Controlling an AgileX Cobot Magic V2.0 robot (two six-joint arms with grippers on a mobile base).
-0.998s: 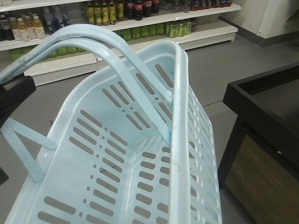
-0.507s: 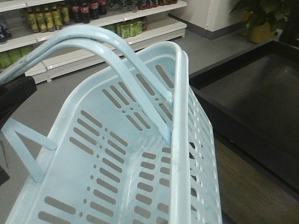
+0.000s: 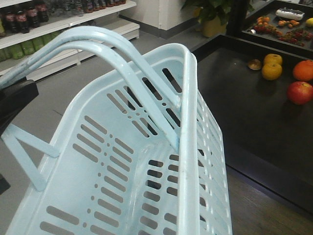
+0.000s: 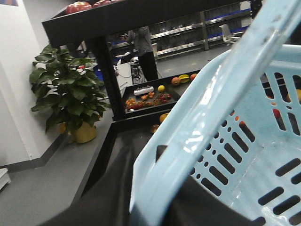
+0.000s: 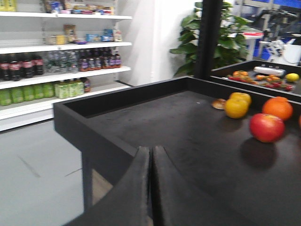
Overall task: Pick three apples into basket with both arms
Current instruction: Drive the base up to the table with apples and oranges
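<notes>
No apple (image 5: 266, 127) had been picked yet. The basket (image 3: 187, 147) was held up empty, its handles (image 3: 98, 36) seemingly gripped by the left gripper (image 3: 15, 100). The right gripper (image 5: 150, 150) was pressed closed with nothing in it. One red apple was seen far right on the black table (image 5: 178, 127), beside orange fruits (image 5: 278, 107). Next, the right gripper should be opened and brought to it.
</notes>
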